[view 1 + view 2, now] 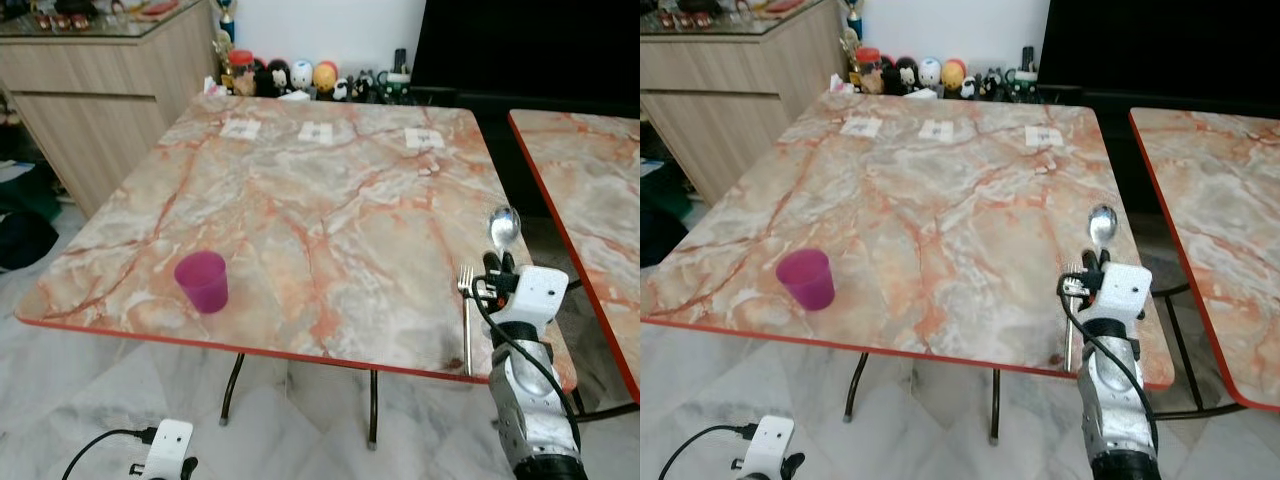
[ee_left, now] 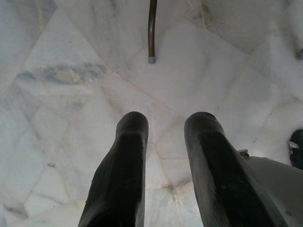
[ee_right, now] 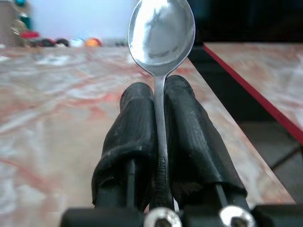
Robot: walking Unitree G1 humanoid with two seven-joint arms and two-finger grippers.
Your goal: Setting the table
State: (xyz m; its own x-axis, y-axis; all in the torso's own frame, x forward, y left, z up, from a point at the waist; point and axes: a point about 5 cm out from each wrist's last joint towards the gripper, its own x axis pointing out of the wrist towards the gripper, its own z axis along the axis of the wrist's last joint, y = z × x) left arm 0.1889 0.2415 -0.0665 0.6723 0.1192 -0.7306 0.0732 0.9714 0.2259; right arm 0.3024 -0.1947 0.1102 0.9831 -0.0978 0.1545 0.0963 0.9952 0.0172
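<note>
Hiding most of the spoon's [image 3: 162, 35] thin handle, the right gripper [image 3: 161, 101] clamps its ribbed black fingers on it above the table's [image 1: 330, 200] near right corner, the shiny oval bowl sticking up. A steel fork [image 1: 465, 315] lies flat just left of it, partly covered. One translucent magenta cup [image 1: 202, 281] stands near left. Low over marble floor [image 2: 71, 71], the left gripper [image 2: 163, 123] hangs, fingers apart.

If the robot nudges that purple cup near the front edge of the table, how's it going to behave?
The purple cup looks like thin plastic, so probably light and easy to slide on the smooth marble table. It narrows toward the base, so a high push may tip it. It stands near the front edge, so it could fall off.
</note>
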